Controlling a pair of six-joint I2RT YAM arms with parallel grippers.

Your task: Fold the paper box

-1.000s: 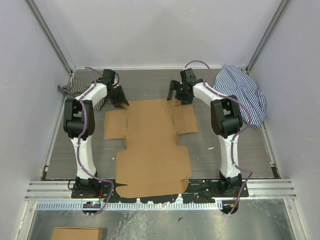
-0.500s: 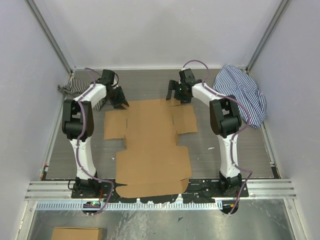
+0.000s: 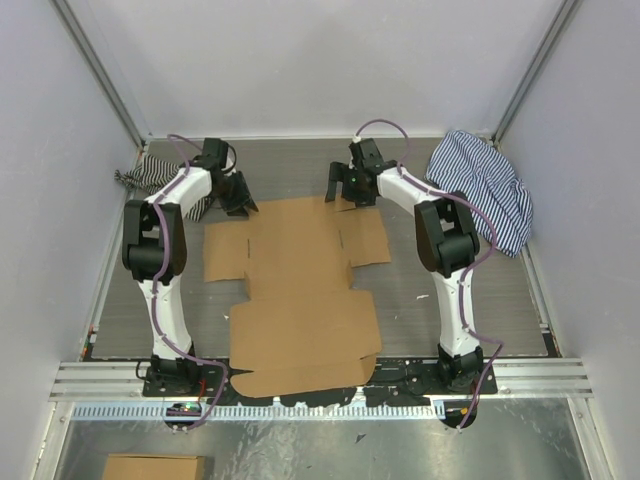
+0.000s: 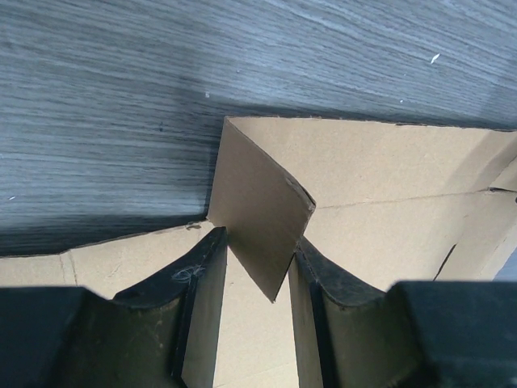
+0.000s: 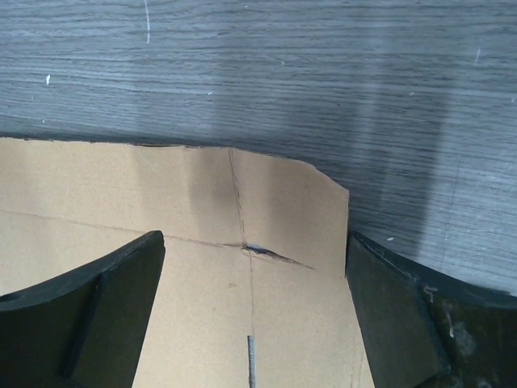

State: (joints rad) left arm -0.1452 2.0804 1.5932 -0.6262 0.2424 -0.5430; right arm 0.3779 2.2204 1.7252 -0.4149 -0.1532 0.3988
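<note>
Flat paper box [image 3: 300, 295] on bench [image 3: 420, 290], long axis bottom-to-top.
Striped cloths [image 3: 485, 190] flank; left claw [image 4: 257, 267] pinches raised flap [image 4: 258, 214], right claw [image 5: 252, 311] wide.

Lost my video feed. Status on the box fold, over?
Left gripper pinching a raised corner flap. Right gripper open over the far edge. Paper box mostly flat. Nothing blocking.

Non-task items on and around the work surface

A grey wood-grain table [image 3: 420, 290] carries a blue-and-white striped cloth [image 3: 485, 190] bunched at the far right corner against the wall, and a second, darker striped cloth [image 3: 150, 178] crumpled at the far left corner. A small brown cardboard piece [image 3: 152, 467] lies on the metal floor below the table's near edge, at lower left.
</note>
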